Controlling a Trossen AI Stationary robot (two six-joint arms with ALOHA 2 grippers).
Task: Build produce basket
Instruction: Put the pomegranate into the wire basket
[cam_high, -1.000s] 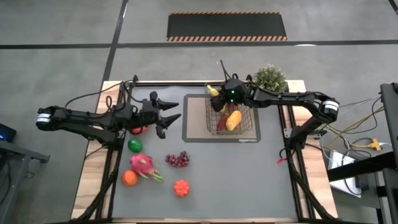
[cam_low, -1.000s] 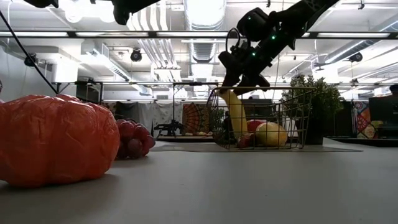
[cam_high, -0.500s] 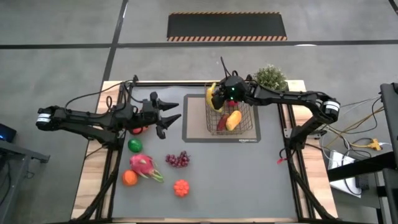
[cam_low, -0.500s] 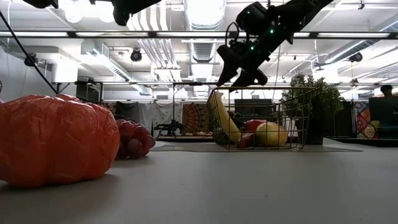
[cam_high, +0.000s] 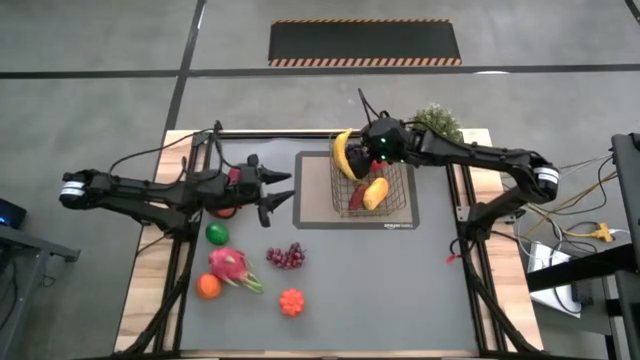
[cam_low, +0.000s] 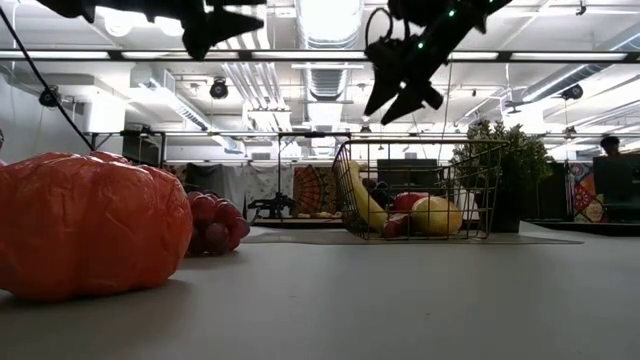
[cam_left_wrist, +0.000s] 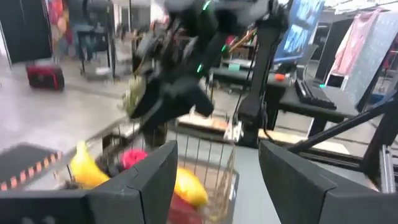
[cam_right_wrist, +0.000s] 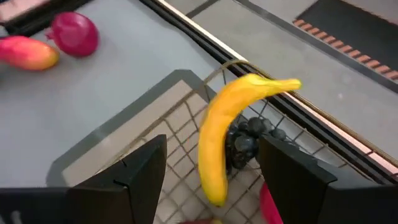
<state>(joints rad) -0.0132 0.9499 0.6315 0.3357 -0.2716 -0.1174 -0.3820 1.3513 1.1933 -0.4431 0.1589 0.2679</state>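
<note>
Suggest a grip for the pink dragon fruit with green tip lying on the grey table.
Probably across the plump pink body of the dragon fruit, jaws descending from above. It lies on its side, green tip pointing toward the bumpy orange fruit; the leafy tapered end would likely slip.

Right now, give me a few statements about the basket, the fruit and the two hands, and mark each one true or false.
1. The banana leans on the rim of the basket. True.
2. The right hand grips the banana. False: it is open, above the basket.
3. The dragon fruit lies in the basket. False: it lies on the table, outside.
4. The left hand is empty. True.
5. The red grapes are on the mat. False: they lie off it.
</note>
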